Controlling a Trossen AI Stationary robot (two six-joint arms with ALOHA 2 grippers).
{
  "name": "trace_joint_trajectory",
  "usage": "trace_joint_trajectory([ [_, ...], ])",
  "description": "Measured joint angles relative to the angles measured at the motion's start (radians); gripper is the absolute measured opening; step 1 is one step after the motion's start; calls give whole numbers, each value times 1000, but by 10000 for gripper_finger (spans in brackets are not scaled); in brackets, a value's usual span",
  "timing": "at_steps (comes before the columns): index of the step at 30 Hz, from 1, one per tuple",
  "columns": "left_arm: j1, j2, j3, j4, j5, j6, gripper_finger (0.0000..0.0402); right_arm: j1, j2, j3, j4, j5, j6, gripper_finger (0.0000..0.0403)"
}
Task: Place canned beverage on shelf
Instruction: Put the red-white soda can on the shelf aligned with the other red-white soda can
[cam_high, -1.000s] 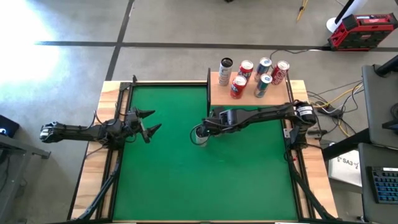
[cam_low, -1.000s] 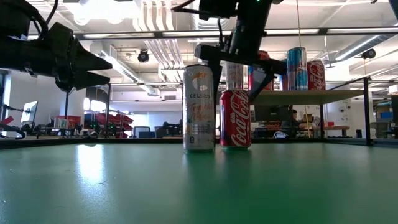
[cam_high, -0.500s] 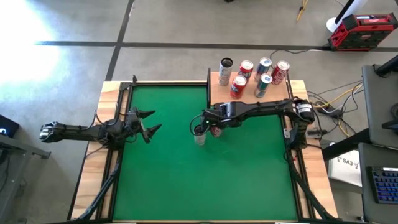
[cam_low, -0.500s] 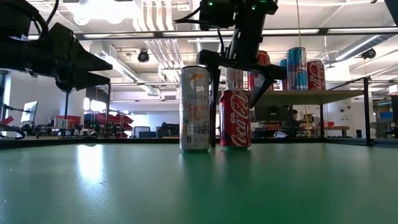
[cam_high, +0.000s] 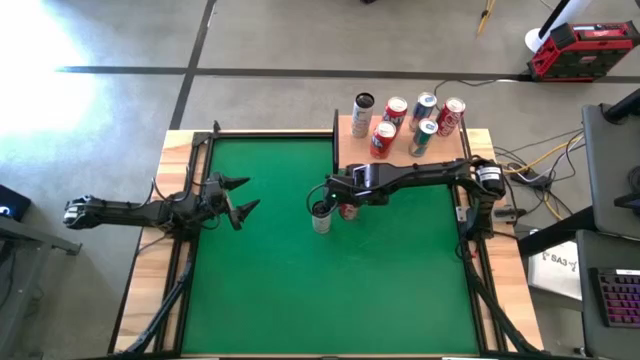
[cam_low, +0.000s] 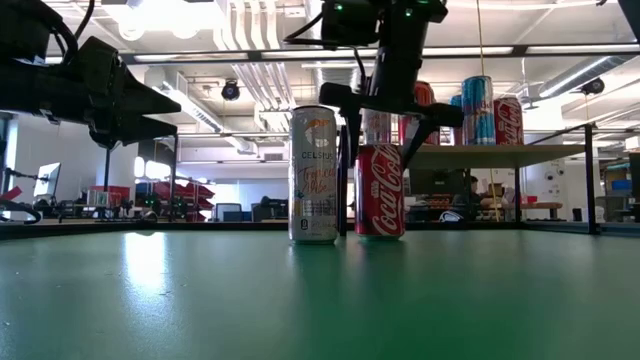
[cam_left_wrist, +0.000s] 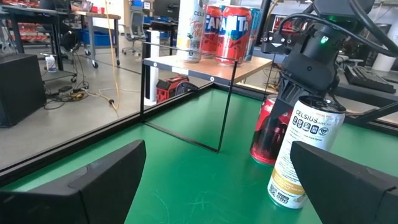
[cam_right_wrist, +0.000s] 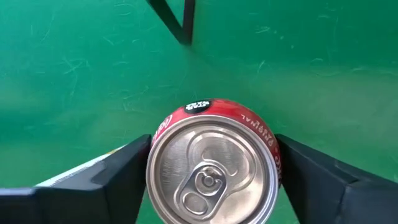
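**A:** What has changed on the bench (cam_high: 150, 300)?

**B:** The right tool (cam_right_wrist: 213, 167) has narrowed onto the red can (cam_low: 380, 190), its fingers (cam_right_wrist: 118, 171) now straddling the can and apparently touching its sides; the lift looks close. The can stands upright on the green mat, just beside the white can (cam_low: 313, 175), short of the shelf (cam_high: 352, 150).

**A:** Any writing?

**B:** "Coca-Cola" on red, "CELSIUS" on white. The left tool (cam_high: 237, 198), well apart, hangs spread and empty.

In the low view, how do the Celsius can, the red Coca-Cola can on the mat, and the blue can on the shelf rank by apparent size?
1. Celsius can
2. Coca-Cola can
3. Blue can, though it stands farther from the camera, so its true size is unsure.
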Motion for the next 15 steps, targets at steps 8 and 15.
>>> trace_joint_trajectory([
  [8, 0, 0, 0, 0, 0, 0, 384, 2, -27, -1, -78, -46, 33, 288],
  [15, 0, 1, 0, -1, 0, 0, 384, 34, -117, -2, -164, -39, 37, 288],
])
